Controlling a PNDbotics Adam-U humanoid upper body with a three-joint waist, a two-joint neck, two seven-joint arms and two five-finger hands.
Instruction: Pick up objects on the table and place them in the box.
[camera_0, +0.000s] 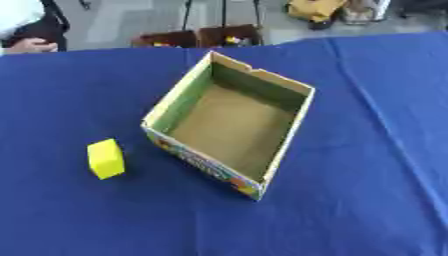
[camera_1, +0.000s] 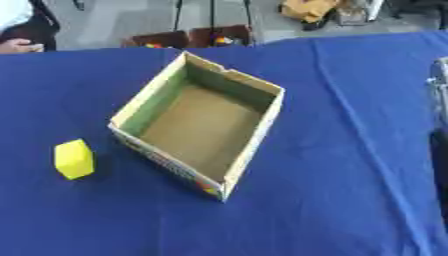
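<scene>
We see an open box (camera_0: 302, 107) at the centre of the blue tabletop (camera_0: 367, 200). A yellow block (camera_0: 106, 158) stands at lower left, apart from it. Only a sliver of our right arm shows at the right edge, so we cannot tell the state of either hand.

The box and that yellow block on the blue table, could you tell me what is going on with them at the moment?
Nothing is being handled right now. The open cardboard box sits empty on the blue tablecloth, and the yellow block lies apart on the cloth to its left, not yet picked up. Neither robot hand can be made out.
</scene>
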